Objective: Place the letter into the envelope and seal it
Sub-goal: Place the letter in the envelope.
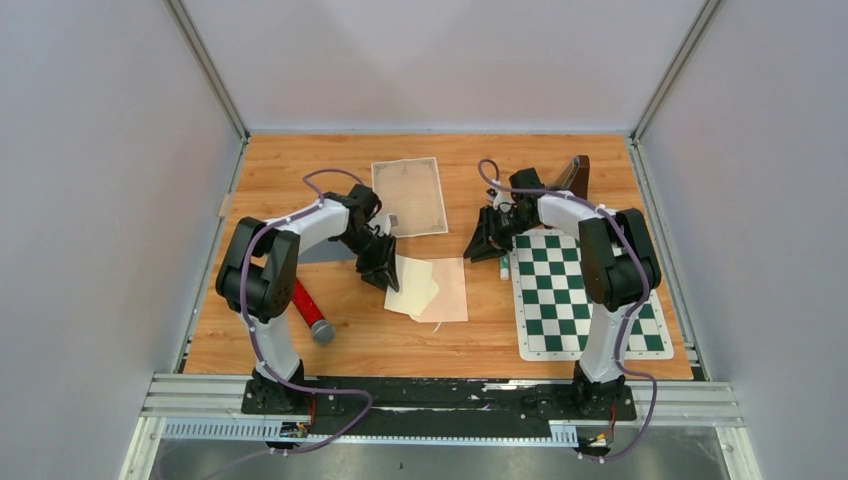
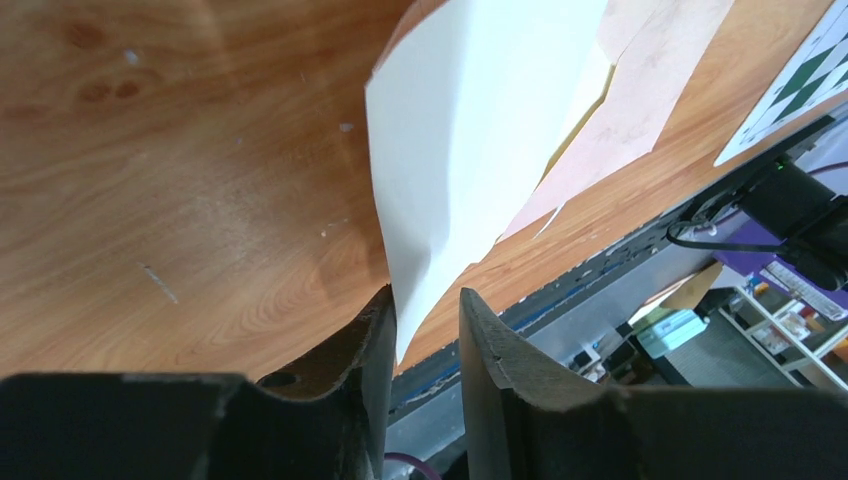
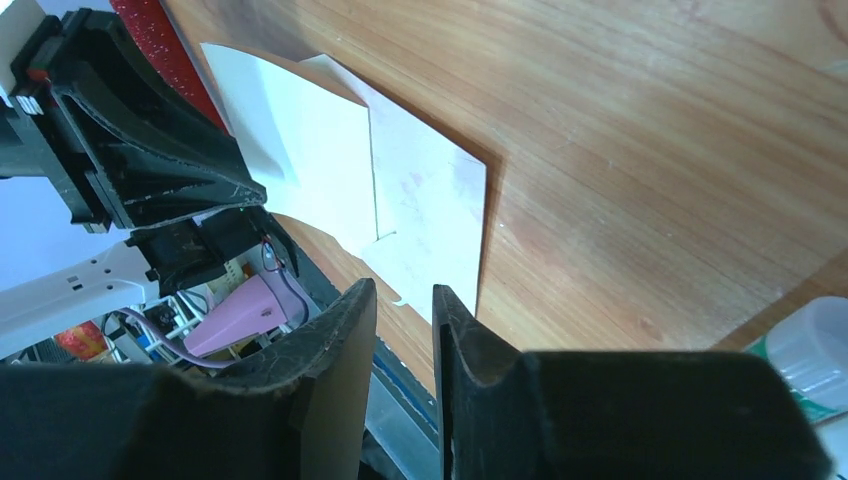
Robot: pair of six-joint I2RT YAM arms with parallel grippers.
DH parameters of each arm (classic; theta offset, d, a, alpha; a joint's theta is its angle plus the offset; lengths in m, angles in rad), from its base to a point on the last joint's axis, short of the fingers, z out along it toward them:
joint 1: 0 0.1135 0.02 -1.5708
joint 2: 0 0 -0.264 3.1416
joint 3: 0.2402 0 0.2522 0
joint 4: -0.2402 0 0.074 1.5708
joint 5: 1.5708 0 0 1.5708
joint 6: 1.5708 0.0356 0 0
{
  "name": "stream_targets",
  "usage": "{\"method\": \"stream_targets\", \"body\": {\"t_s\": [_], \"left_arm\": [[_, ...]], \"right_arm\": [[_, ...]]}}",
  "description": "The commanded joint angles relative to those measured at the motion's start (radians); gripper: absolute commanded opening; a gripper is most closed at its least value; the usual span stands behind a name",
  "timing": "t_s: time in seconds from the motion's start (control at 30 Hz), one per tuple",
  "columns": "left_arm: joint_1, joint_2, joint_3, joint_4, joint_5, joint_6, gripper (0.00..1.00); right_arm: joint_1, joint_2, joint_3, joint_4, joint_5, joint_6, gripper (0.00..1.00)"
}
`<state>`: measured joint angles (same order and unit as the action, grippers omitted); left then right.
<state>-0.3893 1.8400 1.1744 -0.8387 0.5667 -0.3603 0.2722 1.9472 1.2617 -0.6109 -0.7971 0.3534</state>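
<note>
Centrally on the wooden table [image 1: 330, 170] lies the cream letter [image 1: 408, 283]. Its right part overlaps the left part of the pale pink envelope [image 1: 452, 290], which rests flat just to its right. The letter's left edge curls up off the wood toward the left gripper [image 1: 380, 272]. In the left wrist view one corner of the sheet hangs between that gripper's fingers [image 2: 370, 350], close against one of them. A slim gap shows on the other side, so the fingers stand a little apart, and I cannot tell if the paper is truly pinched. The right gripper [image 1: 483, 248] hovers just right of the envelope's far right corner, at the left edge of the green-and-white chessboard mat [image 1: 585, 295]. Its fingers are parted by only a narrow slit and hold nothing. A small clear container with a green band [image 1: 503, 265] sits just beside it. A pale rectangular sheet [image 1: 410, 195] lies flat on the table farther back. A red cylinder with a grey end [image 1: 311, 313] lies near the left arm's base, and a dark brown block [image 1: 578, 172] stands at the far right.
</note>
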Motion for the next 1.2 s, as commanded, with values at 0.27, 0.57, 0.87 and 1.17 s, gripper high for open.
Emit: {"method": "stream_targets", "body": {"t_s": [0.27, 0.57, 0.87, 1.17], "left_arm": [[0.042, 0.048, 0.138, 0.029, -0.033, 0.056, 0.33], [0.06, 0.143, 0.247, 0.034, -0.041, 0.073, 0.32], [0.065, 0.195, 0.288, 0.047, -0.013, 0.077, 0.2], [0.076, 0.138, 0.248, 0.009, -0.04, 0.097, 0.0]], "right_arm": [[0.05, 0.118, 0.05, 0.032, -0.118, -0.01, 0.27], [0.059, 0.165, 0.032, 0.056, -0.112, 0.024, 0.25], [0.06, 0.173, 0.027, 0.059, -0.109, 0.039, 0.24], [0.052, 0.192, -0.001, 0.064, -0.077, 0.091, 0.23]]}}
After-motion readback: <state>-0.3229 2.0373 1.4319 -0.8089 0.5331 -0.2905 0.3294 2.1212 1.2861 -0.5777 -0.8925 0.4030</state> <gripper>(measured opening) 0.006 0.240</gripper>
